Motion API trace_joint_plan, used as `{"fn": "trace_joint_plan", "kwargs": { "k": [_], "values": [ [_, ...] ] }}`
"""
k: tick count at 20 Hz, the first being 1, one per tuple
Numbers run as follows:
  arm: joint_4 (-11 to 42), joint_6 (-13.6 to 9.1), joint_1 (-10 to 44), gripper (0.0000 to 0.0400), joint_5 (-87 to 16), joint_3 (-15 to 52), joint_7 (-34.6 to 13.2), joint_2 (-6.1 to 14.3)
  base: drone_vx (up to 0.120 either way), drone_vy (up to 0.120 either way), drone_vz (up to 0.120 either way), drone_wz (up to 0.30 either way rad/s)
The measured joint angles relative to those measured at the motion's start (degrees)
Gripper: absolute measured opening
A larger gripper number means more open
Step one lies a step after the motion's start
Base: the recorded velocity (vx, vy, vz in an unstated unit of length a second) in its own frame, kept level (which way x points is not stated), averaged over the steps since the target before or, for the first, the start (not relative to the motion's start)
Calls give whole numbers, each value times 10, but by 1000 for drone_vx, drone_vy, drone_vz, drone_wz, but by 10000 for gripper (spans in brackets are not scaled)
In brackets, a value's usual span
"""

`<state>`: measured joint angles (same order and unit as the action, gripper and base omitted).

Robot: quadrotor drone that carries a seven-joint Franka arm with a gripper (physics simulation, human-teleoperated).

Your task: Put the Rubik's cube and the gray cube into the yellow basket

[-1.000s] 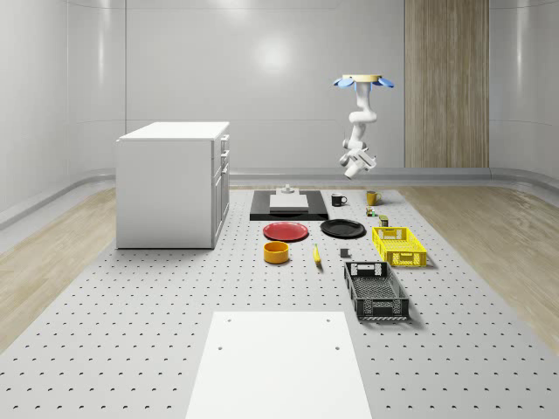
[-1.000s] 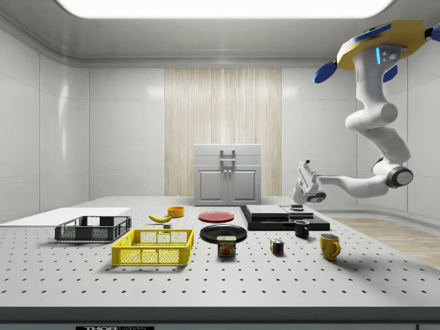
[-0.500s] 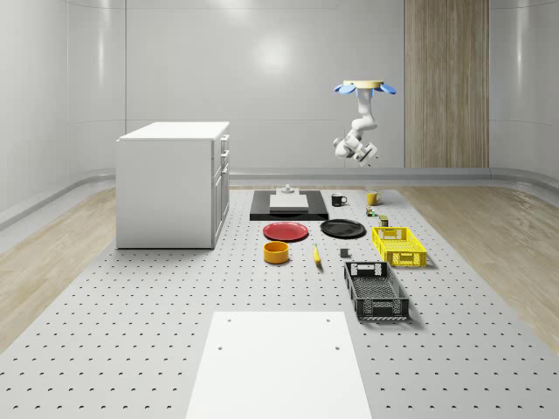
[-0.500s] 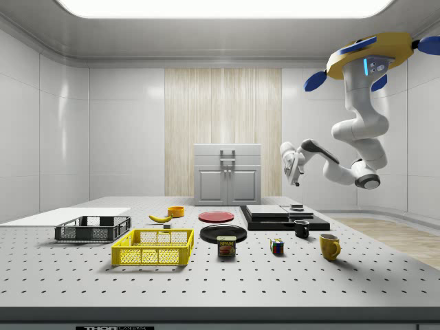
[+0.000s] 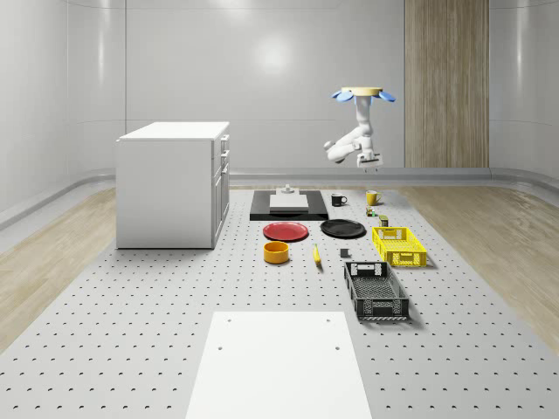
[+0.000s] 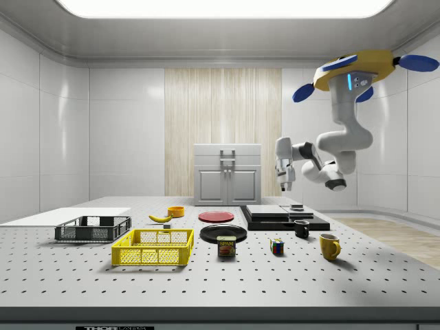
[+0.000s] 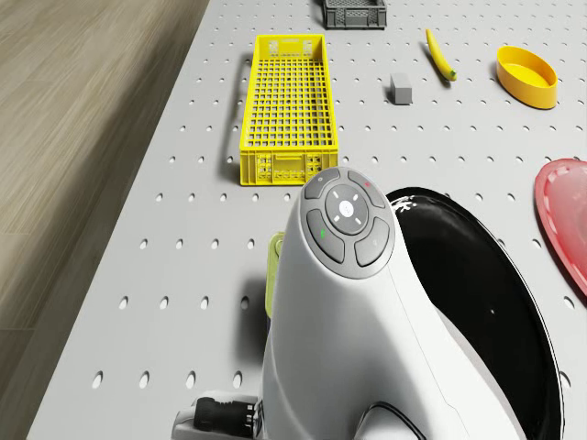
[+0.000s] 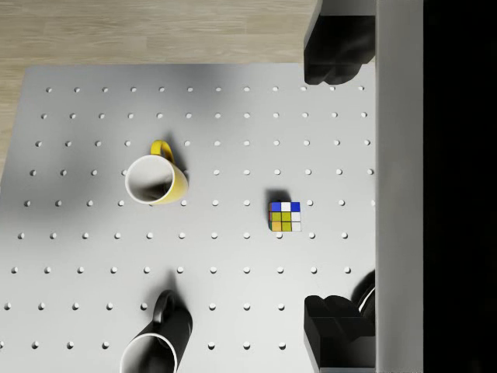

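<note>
Item: drone-borne arm, approach stage, first object not yet taken.

Drone [image 6: 357,67]: hovered high above the far end of the desk [image 5: 131,332], over the cluster of mugs. Arm folded beneath it, wrist turned to look straight down.

Gripper [image 6: 284,180]: hung well above the desk. In the wrist view both fingers [image 8: 338,47] stood far apart with bare desk between them; jaws wide open, holding nothing.

Rubik's cube [image 8: 285,216]: sat flat on the desk, square to the hole grid, near the yellow mug [image 8: 155,180] and the black mug [image 8: 155,350], touching neither. In the wrist view it lay off the line between the fingers, toward the mug side.

Gray cube [image 7: 400,87]: rested on the desk beside the yellow basket [image 7: 284,110], between it and the banana [image 7: 439,53].

Yellow basket: upright, nothing seen inside.

Handling notes (judgement): the step in hand appeared to be lining up over the Rubik's cube. Good practice would be to shift the wrist sideways until the cube sat centred between the fingers, keep the jaws parallel to two opposite faces, then descend vertically. The mugs stood apart enough that a straight drop should clear them; a slanted descent risked nudging the cube askew. Drone hover should settle before closing.
</note>
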<state>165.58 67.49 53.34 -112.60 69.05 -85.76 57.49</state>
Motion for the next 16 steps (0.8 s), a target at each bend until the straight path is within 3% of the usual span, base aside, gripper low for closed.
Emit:
{"fn": "trace_joint_plan", "kwargs": {
  "k": [6, 16],
  "values": [
    [3, -7, 42, 400, -10, 21, -29, 25, 13, 0, -120, 0],
    [2, 10, 69, 400, -1, 39, -50, 59, 0, -16, -120, 0]
  ]
}}
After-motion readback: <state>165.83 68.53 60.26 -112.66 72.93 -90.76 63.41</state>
